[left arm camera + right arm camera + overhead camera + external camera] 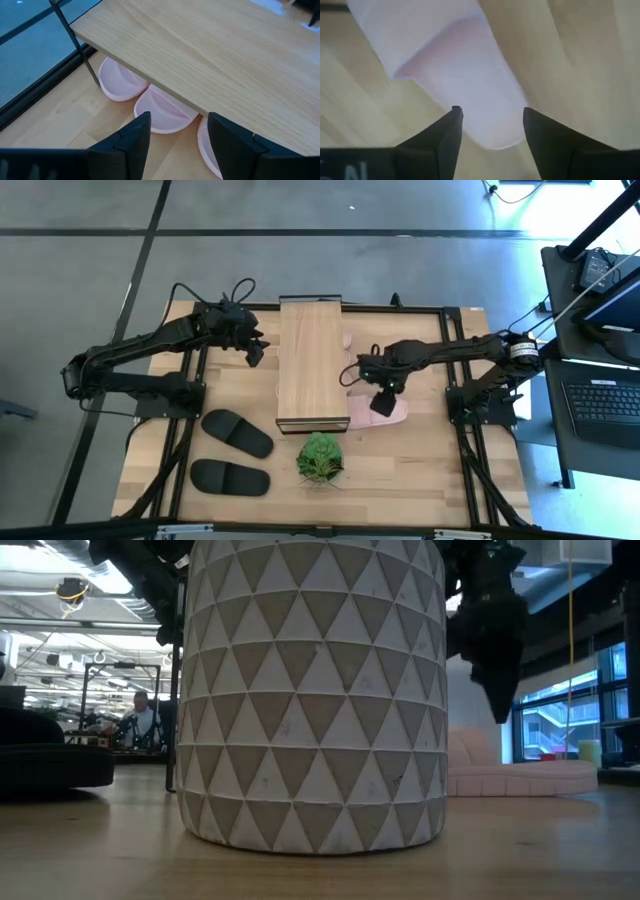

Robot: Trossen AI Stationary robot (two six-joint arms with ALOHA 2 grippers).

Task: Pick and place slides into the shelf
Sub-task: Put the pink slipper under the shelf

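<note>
Two black slides (236, 432) lie lower left; three pink slides (120, 80) sit under the shelf (312, 365). A fourth pink slide (378, 412) lies right of the shelf, below the right gripper (490, 131), whose fingers are spread. The left gripper (175, 137) is also released.

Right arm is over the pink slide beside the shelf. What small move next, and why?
Probably lower the right tool straight down onto the pink slide. Its fingers are open and the slide's rounded end lies between them in the wrist view, not yet gripped. The slide lies flat on the table, right of the shelf.
</note>
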